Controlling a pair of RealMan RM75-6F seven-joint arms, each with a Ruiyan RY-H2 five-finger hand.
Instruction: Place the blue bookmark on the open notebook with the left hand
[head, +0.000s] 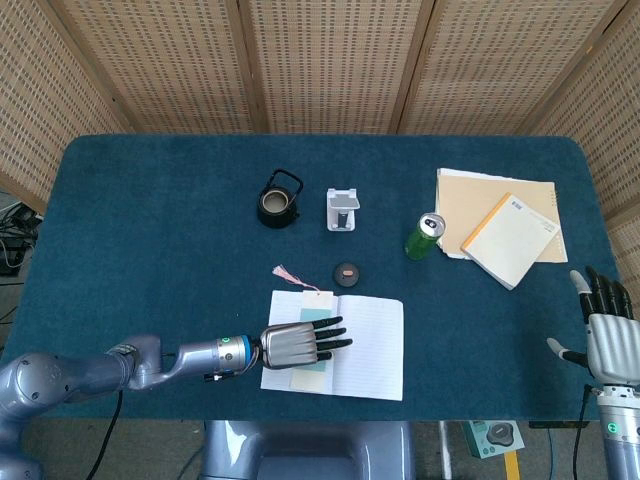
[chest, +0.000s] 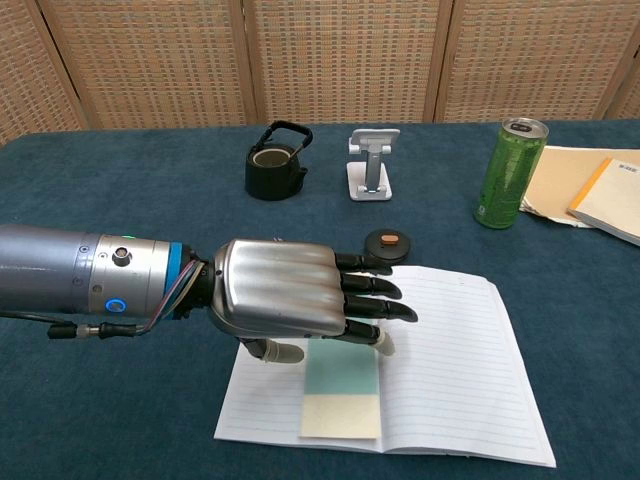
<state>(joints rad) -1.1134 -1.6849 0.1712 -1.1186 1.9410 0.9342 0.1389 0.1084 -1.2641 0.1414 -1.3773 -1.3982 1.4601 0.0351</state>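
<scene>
The open notebook (head: 365, 340) (chest: 460, 360) lies near the table's front edge. The blue bookmark (head: 316, 314) (chest: 340, 385), pale blue with a cream lower end, lies flat along the left page, its pink tassel trailing off the notebook's top edge. My left hand (head: 300, 343) (chest: 290, 295) lies palm down across the bookmark's middle, fingers stretched toward the spine, thumb tucked below; it holds the bookmark, though the contact is hidden under the palm. My right hand (head: 605, 330) waits at the table's right front corner, fingers apart, holding nothing.
At the back stand a black teapot (head: 279, 200) (chest: 275, 160), a phone stand (head: 343, 210) (chest: 372, 165) and a green can (head: 425, 236) (chest: 510, 170). A small round black piece (head: 346, 271) (chest: 386, 243) sits just behind the notebook. Papers with an orange-spined pad (head: 510, 240) lie far right.
</scene>
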